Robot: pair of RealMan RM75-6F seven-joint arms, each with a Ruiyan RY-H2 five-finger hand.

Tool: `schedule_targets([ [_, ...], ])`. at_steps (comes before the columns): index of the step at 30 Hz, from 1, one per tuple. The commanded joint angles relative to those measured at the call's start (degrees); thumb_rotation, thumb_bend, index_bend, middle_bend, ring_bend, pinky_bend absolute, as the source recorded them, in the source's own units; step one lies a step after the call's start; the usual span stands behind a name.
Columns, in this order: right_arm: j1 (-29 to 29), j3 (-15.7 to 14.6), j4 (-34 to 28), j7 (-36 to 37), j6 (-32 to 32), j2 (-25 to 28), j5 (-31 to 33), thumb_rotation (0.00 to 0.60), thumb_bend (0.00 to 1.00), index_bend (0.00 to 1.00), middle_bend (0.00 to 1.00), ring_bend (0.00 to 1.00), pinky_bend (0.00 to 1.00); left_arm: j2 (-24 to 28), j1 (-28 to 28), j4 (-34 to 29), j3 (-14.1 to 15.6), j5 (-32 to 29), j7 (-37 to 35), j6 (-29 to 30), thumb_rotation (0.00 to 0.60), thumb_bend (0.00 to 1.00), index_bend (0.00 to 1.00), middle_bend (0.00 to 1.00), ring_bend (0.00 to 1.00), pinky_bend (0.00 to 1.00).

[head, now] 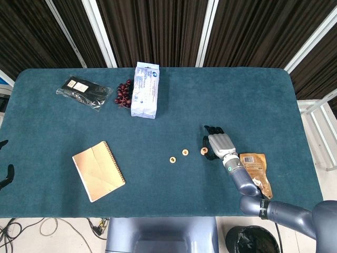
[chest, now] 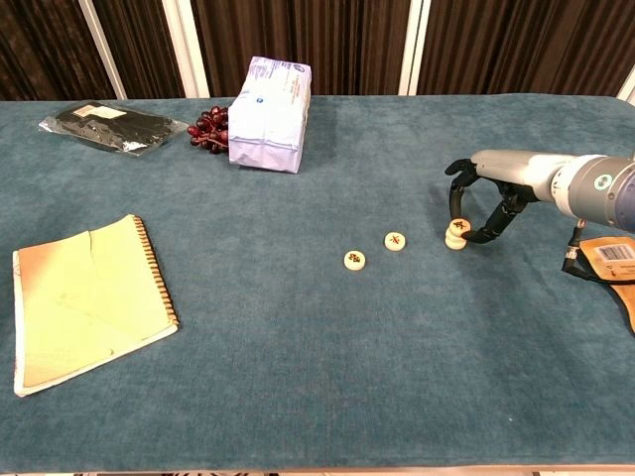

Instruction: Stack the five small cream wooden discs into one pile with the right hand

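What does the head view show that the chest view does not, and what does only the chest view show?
Only the head view shows the left hand, dark at the left edge of the picture, and the floor with cables below the table. Only the chest view shows from the side that the pile at the right hand stands taller than the two single discs. Both show the notebook, the grapes, the white pack, the black packet and the brown pouch.

The teal desk carries a notebook, black packet, grapes, white pack, brown pouch and cream discs (one small pile, two loose).
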Motion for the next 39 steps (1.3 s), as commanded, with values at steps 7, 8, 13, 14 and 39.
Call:
schedule_targets([
  [7, 0.15, -0.07, -0.23, -0.10, 0.07, 0.19, 0.20, 0.600, 0.41, 0.49, 0.00, 0.00, 0.00, 0.01, 0.02, -0.05, 0.00, -0.04, 0.06, 0.00, 0.600, 0.49, 0.17, 0.00, 0.00, 0.00],
  [8, 0.16, -0.10, -0.28, -0.16, 0.07, 0.26, 0.27, 0.600, 0.41, 0.49, 0.00, 0.00, 0.00, 0.01, 0.02, -0.06, 0.00, -0.05, 0.04, 0.00, 0.600, 0.49, 0.17, 0.00, 0.00, 0.00],
  [13, 0.25, -0.16, -0.67, -0.26, -0.03, 0.50, 0.65, 0.600, 0.41, 0.48, 0.00, 0.00, 0.00, 0.02, 0.02, -0.08, 0.00, -0.02, 0.04, 0.02, 0.600, 0.49, 0.17, 0.00, 0.00, 0.00],
  [14, 0.29, -0.20, -0.70, -0.33, 0.00, 0.50, 0.66, 0.600, 0.41, 0.47, 0.00, 0.00, 0.00, 0.02, 0.02, -0.08, 0.01, -0.02, 0.05, 0.01, 0.600, 0.49, 0.17, 0.00, 0.00, 0.00],
  [39, 0.36, 0.07, -1.70, 0.19, 0.96, 1.05, 0.41, 0.600, 0.41, 0.46, 0.00, 0.00, 0.00, 0.03, 0.05, -0.13, -0.05, -0.08, -0.08, 0.07, 0.600, 0.49, 0.16, 0.00, 0.00, 0.00],
])
